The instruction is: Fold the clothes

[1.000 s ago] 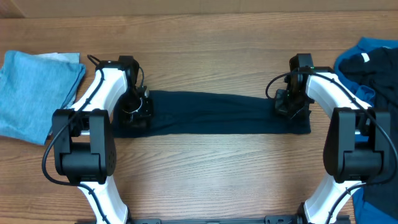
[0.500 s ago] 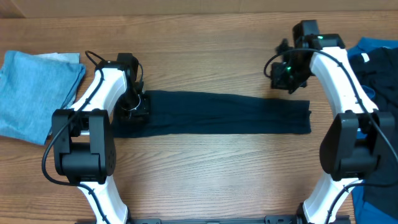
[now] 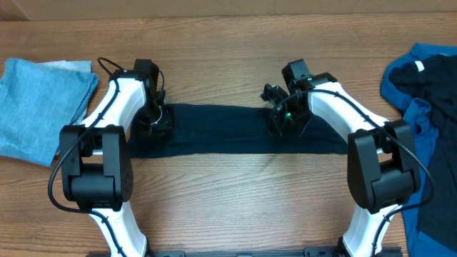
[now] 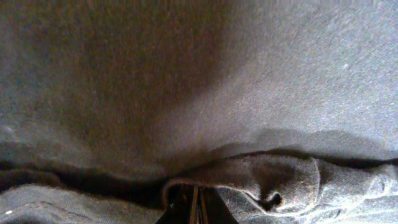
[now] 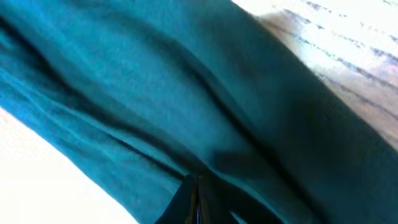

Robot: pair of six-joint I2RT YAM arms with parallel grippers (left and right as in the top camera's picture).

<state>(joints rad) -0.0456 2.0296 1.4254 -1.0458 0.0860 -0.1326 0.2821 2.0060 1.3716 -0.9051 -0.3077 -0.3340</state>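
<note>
A very dark navy garment [image 3: 221, 132] lies as a long flat strip across the middle of the wooden table. My left gripper [image 3: 153, 123] is down on its left end. In the left wrist view the jaws [image 4: 198, 208] are shut with a fold of the fabric [image 4: 186, 93] bunched around them. My right gripper [image 3: 284, 123] is over the strip right of its middle. In the right wrist view the jaws [image 5: 196, 199] are shut and the fabric [image 5: 155, 93], which looks teal here, stretches away from them in taut creases.
A folded light blue cloth [image 3: 39, 107] lies at the far left with a pale grey piece [image 3: 71, 66] under it. A heap of royal blue and dark clothes [image 3: 428, 93] fills the right edge. Bare wood [image 5: 348, 37] shows beyond the strip.
My right gripper rose from the garment's right end, then swung left and down to the strip right of its middle. The left gripper has stayed on the left end.
</note>
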